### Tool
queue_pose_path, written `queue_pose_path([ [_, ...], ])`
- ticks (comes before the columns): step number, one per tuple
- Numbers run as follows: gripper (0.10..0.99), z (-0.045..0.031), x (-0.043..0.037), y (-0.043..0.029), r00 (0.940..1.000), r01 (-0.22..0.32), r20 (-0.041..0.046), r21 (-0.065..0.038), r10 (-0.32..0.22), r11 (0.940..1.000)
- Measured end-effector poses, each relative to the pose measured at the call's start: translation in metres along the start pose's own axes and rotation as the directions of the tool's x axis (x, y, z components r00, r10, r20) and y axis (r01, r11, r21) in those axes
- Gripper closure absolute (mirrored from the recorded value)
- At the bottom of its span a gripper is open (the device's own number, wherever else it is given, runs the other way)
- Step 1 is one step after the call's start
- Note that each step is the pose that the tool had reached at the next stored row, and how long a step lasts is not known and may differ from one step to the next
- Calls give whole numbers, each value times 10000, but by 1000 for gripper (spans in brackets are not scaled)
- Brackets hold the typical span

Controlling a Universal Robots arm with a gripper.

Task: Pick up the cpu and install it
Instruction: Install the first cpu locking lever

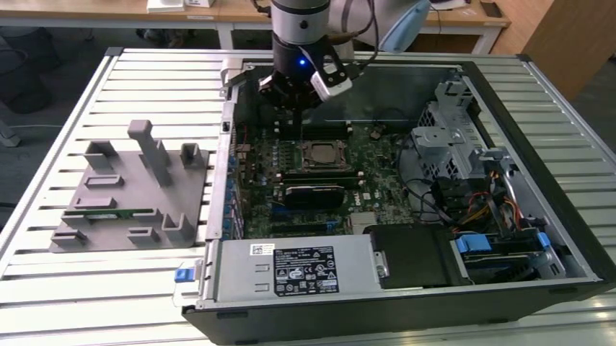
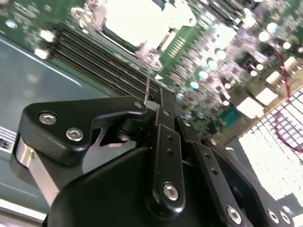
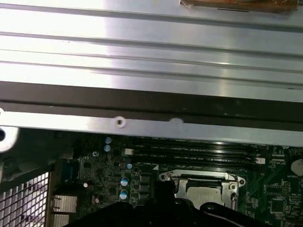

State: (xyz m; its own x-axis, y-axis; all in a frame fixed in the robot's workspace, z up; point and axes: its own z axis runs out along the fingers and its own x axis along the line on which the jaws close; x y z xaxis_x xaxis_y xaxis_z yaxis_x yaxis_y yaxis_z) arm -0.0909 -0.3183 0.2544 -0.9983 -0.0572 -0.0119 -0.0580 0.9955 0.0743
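Observation:
The cpu (image 1: 322, 154) lies flat as a pale square inside the metal socket frame in the middle of the motherboard (image 1: 371, 155). In the second wrist view the cpu (image 2: 135, 19) glares white, and in the first wrist view the cpu (image 3: 204, 194) looks silvery within the frame. My gripper (image 1: 291, 108) hangs over the memory slots, just behind the socket and apart from the chip. A thin wire lever (image 2: 147, 80) runs from the socket's corner toward my gripper (image 2: 158, 108). The gripper's dark body (image 3: 165, 210) shows beside the socket.
The open computer case (image 1: 539, 238) lies on a slatted metal table (image 1: 58, 281). A grey fixture plate (image 1: 106, 241) with upright posts and a green memory stick (image 1: 114, 213) stands at the exterior view's left. Drive cages, cables and a power supply (image 1: 298, 268) fill the case.

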Motion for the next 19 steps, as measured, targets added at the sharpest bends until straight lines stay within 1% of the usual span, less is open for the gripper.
queue_pose_path([
  [2,980,2,-86,-5,10000,6,-15,-8,-6,10000],
  [3,980,4,-118,-7,10000,10,-20,-29,-10,10000],
  [4,980,4,-135,-9,10000,10,-20,-86,-10,10000],
  [7,980,7,-149,-25,10000,6,-4,-381,-7,9993],
  [9,980,8,-152,-54,10000,6,2,-469,-6,9989],
  [11,980,10,-156,-72,10000,7,4,-490,-7,9988],
  [19,980,40,-205,-79,10000,6,5,-492,-6,9988],
])
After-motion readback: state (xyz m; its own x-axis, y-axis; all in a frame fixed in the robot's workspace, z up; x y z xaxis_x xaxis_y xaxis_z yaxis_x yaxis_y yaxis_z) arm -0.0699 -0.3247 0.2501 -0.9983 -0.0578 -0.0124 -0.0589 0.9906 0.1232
